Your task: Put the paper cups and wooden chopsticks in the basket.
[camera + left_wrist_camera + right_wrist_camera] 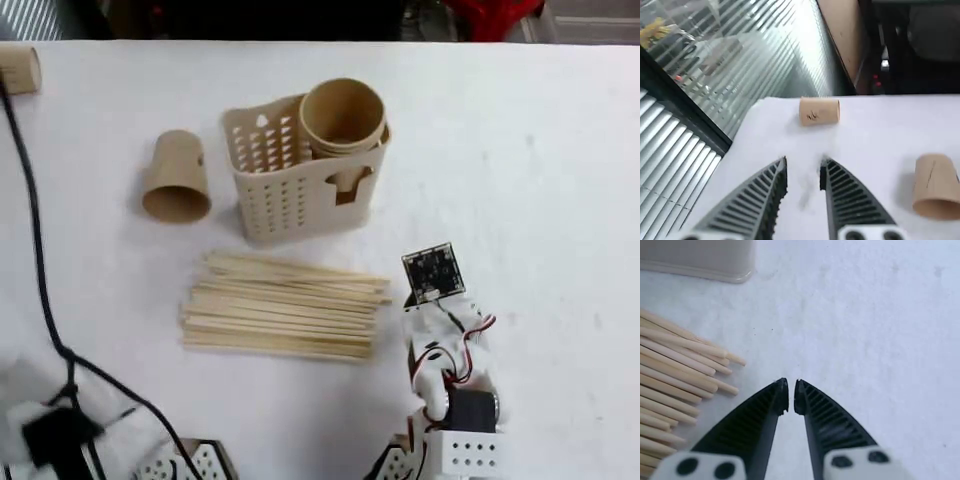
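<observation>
A beige slotted basket [285, 190] stands mid-table with stacked paper cups [343, 115] inside it. One paper cup [177, 177] [936, 186] lies on its side to the basket's left. Another paper cup [18, 70] [819, 111] lies at the far left edge. A pile of wooden chopsticks [285, 305] [675, 390] lies in front of the basket. My right gripper [791, 395] is shut and empty, low over the bare table just right of the chopstick tips. The basket's base [700, 260] lies beyond it. My left gripper [803, 167] is open and empty, well short of the two loose cups.
The right arm [445, 400] rises from the table's near edge, right of the chopsticks. A black cable [35, 260] runs along the left side down to the left arm [60, 430]. White table [520, 180] stretches right of the basket.
</observation>
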Robot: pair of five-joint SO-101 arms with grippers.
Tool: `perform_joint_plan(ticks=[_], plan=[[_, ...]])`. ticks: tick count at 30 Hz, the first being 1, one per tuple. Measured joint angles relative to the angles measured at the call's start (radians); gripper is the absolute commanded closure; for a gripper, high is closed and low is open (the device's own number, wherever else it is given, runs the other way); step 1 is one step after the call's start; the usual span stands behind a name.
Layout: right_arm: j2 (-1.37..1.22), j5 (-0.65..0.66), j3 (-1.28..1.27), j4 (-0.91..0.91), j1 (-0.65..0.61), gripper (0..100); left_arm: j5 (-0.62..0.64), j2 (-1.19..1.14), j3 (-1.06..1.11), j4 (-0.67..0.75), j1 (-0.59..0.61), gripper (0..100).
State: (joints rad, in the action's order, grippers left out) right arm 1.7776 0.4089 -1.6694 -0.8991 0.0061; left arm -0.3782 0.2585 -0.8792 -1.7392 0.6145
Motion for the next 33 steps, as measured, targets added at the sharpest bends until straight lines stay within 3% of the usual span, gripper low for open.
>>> perform_joint_plan(ticks=[7,11,14,22,27,29,33], plan=[[0.000,0.000,-0.012,0.023,0.000,95.7,-0.084,0.087,0.898,0.364,-0.009,87],[0.000,0.000,-0.012,0.025,0.002,95.7,-0.086,0.152,1.181,0.388,-0.014,87],[0.000,0.000,-0.012,0.025,-0.002,95.7,-0.086,0.308,1.347,0.396,-0.066,87],[0.000,0.000,-0.012,-0.021,-0.002,95.4,-0.086,0.977,1.981,0.641,-0.155,85],[0.000,0.000,-0.012,-0.127,-0.002,95.4,-0.150,1.200,2.056,0.667,-0.256,69],[0.000,0.000,-0.012,-0.169,0.002,95.4,-0.230,1.181,2.059,0.649,-0.318,68],[0.000,0.000,-0.012,-0.207,0.029,95.4,-0.321,1.137,2.050,0.675,-0.325,68]])
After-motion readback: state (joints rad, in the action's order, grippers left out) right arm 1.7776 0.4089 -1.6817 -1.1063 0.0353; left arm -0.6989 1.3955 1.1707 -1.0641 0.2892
